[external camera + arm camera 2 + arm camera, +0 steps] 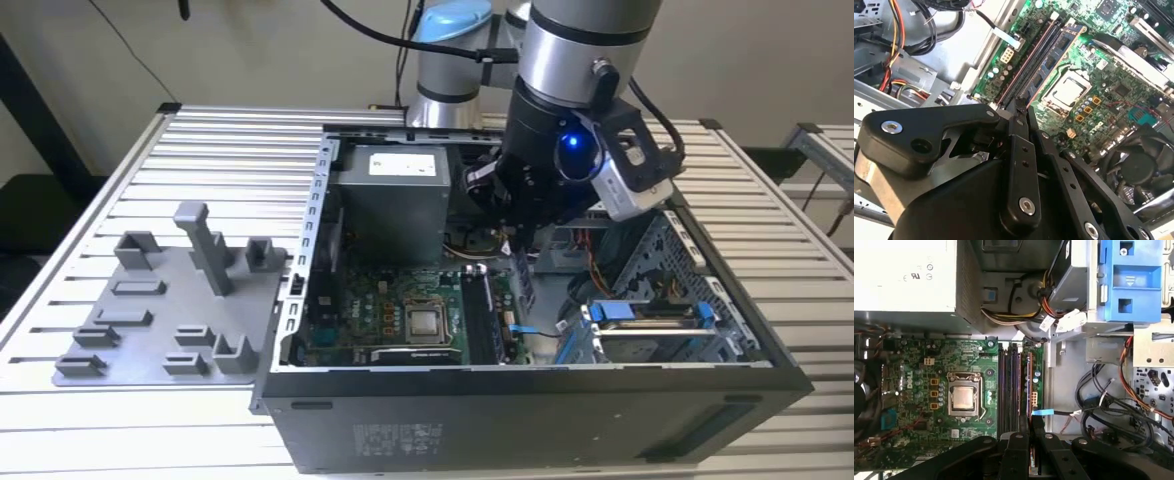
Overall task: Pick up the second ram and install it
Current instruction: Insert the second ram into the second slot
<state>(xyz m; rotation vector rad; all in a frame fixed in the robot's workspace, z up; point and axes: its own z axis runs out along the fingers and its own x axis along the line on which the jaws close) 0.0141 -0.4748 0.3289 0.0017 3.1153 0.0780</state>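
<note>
Second ram (1064, 47) sits edge-up between your gripper (1019, 107) fingers, which are pinched together on the end nearest the wrist. Its dark board, with a row of chips, runs away from the fingertips over the motherboard (1114, 65). In the first wrist view the stick (1029, 385) shows as a thin strip just beside the long black memory slots (1010, 390), lined up with them. The processor socket (964, 397) lies on the far side of those slots. You cannot tell from these views whether the stick's lower edge has entered a slot.

In the exterior view your gripper (521, 235) reaches down into the open computer case (534, 420), next to the grey power supply (390, 200). A grey fixture plate (160, 320) with upright blocks lies on the slatted table (160, 430), against the case on the exterior view's left.
</note>
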